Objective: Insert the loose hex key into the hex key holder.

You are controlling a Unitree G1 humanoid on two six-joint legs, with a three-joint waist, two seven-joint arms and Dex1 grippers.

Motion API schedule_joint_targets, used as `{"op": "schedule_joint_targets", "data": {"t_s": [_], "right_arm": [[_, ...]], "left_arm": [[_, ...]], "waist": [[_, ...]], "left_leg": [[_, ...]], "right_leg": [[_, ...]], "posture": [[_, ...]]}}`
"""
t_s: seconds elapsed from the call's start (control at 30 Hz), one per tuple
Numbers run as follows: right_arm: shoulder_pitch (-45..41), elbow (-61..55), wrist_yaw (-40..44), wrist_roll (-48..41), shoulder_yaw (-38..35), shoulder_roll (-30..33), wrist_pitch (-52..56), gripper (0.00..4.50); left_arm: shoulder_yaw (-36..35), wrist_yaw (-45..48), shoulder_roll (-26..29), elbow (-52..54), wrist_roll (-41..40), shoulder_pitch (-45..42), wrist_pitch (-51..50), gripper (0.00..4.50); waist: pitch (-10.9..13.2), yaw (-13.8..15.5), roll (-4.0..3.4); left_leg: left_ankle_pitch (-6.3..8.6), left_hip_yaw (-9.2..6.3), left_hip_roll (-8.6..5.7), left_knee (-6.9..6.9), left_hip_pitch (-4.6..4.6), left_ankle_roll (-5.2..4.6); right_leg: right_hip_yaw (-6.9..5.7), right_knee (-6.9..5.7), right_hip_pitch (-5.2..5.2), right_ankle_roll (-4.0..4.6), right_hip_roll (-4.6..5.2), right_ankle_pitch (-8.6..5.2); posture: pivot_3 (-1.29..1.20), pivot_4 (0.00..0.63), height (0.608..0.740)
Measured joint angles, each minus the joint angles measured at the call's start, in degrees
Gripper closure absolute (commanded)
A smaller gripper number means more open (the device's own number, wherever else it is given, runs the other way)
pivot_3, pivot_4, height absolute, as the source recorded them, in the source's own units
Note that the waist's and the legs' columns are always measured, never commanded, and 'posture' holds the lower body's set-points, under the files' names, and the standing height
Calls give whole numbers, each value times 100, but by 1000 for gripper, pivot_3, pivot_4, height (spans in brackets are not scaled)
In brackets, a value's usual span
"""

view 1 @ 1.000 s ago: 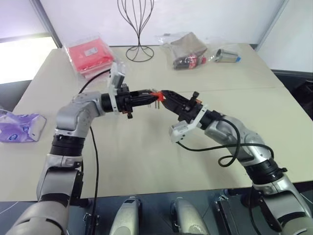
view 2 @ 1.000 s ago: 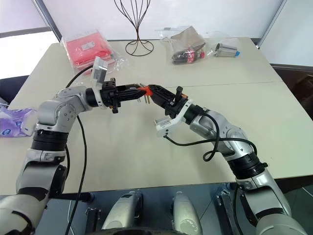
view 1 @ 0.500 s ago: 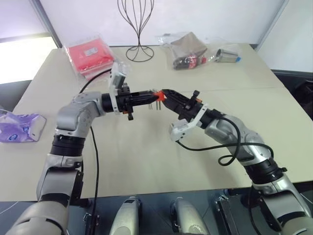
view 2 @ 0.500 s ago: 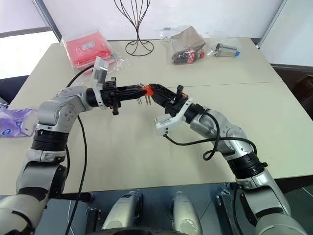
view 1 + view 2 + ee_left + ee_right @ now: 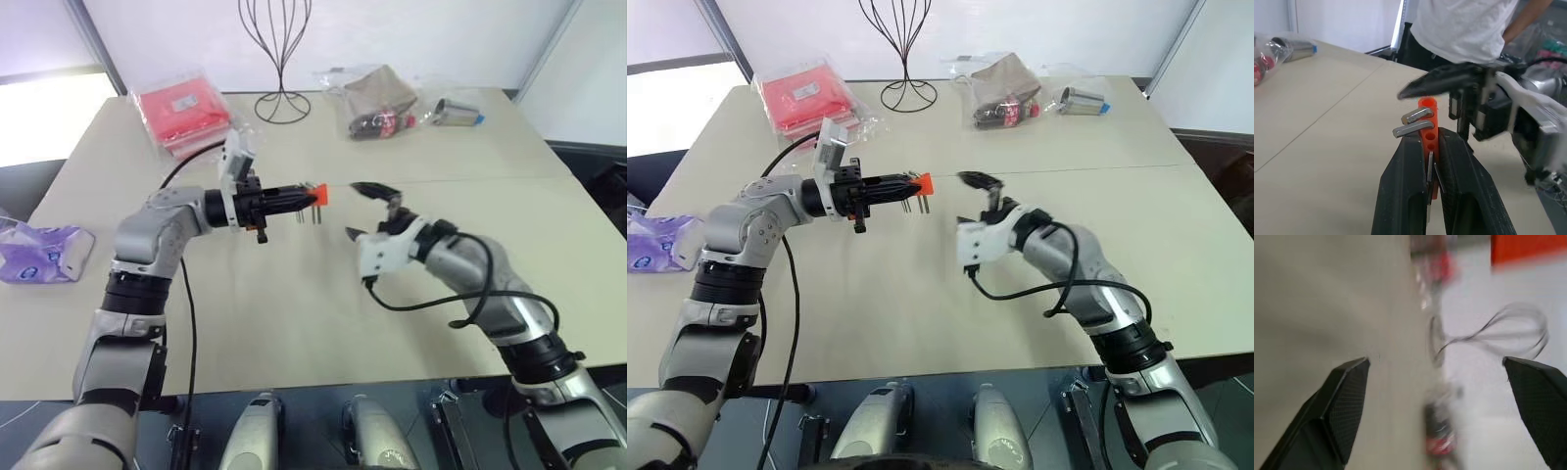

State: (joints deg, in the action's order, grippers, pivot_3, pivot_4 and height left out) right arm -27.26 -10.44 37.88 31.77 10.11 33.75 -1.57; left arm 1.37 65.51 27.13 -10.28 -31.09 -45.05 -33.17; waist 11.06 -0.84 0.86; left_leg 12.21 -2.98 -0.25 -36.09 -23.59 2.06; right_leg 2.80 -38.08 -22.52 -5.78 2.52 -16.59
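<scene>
Hex key holder point(image 5: 1428, 142) clamped in shut left gripper point(image 5: 1431, 161) — right gripper point(image 5: 364, 210) at three o'clock, apart, wide open, empty.

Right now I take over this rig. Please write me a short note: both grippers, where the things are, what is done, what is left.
Left gripper: shut on the hex key holder, held above the table.
Right gripper: open, holding nothing, apart from the holder on its right side.
Keys stick out of the holder; I cannot tell which one was the loose one, so check that it sits fully.
Left: confirm, then put the holder down.
</scene>
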Motion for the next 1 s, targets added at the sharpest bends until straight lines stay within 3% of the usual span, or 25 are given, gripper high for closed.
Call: {"op": "schedule_joint_targets", "data": {"t_s": [0.13,0.2,0.27,0.4,0.57,1.0], "right_arm": [[-422,-449,1656,-1235,-728,444,2860,31],[-643,-695,2465,-1871,-974,1000,4429,31],[-607,-824,2941,-2298,-1048,1489,5122,31],[-72,-783,3415,-2666,-817,2341,5242,31],[185,-503,3452,-2796,-519,2844,4916,31],[-395,826,2768,-2814,250,2226,4700,31]], "left_arm": [[20,70,0,8,110,0,123,4500],[30,84,-2,23,162,2,150,4500],[50,91,-3,29,199,12,204,4500],[108,95,-22,55,236,68,260,4500],[171,85,-45,141,240,108,284,4500],[172,-110,-36,441,233,335,317,4500]], "waist": [[1,1,-2],[1,12,-2],[1,16,-2],[1,9,-2],[2,-22,-3],[2,0,-2]], "left_leg": [[1,-3,1,1,0,-1],[3,-10,3,5,0,-5],[6,-12,3,9,-1,-9],[7,-3,2,10,-4,-11],[7,8,4,7,-4,-11],[7,7,3,4,-10,-11]], "right_leg": [[-3,1,1,0,2,0],[-10,8,3,2,2,-1],[-13,16,5,2,3,-2],[-11,23,4,0,8,-2],[-3,21,-2,-1,9,-1],[-3,21,-6,-2,10,0]], "posture": [[0,150,740],[0,150,740],[0,150,740],[0,150,740],[0,150,740],[0,150,740]]}}
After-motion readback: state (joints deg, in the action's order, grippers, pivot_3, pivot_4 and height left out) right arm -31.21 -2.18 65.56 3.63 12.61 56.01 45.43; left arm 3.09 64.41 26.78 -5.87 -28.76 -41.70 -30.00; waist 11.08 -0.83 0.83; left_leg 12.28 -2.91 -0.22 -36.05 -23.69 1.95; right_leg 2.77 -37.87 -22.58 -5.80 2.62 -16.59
